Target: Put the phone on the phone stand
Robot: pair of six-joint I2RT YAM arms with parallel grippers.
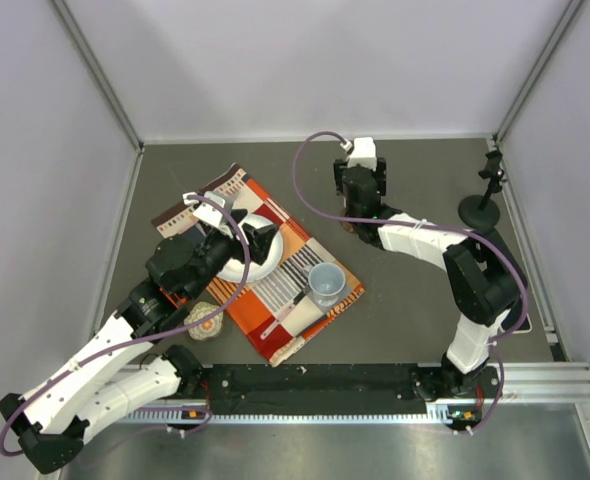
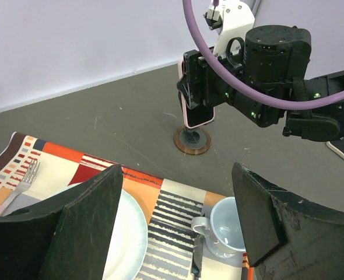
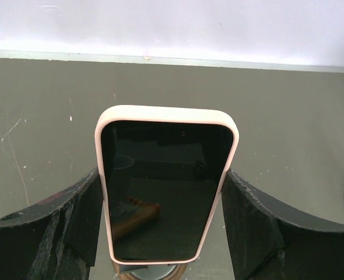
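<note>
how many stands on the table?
2. Brown round-based stand under the phone held by the right gripper; black stand by the right wall. Arms may hide more.

Even bright overhead light; soft shadows; sharp frames; faint screen reflection.

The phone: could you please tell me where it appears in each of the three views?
Top external: upper centre-right, hidden beneath the right end effector.
Left wrist: the phone is upper centre, held by that end effector above a round base.
Right wrist: centre, upright, screen toward the camera.
Shared landmark: the round base, directly under the phone in both wrist views.
</note>
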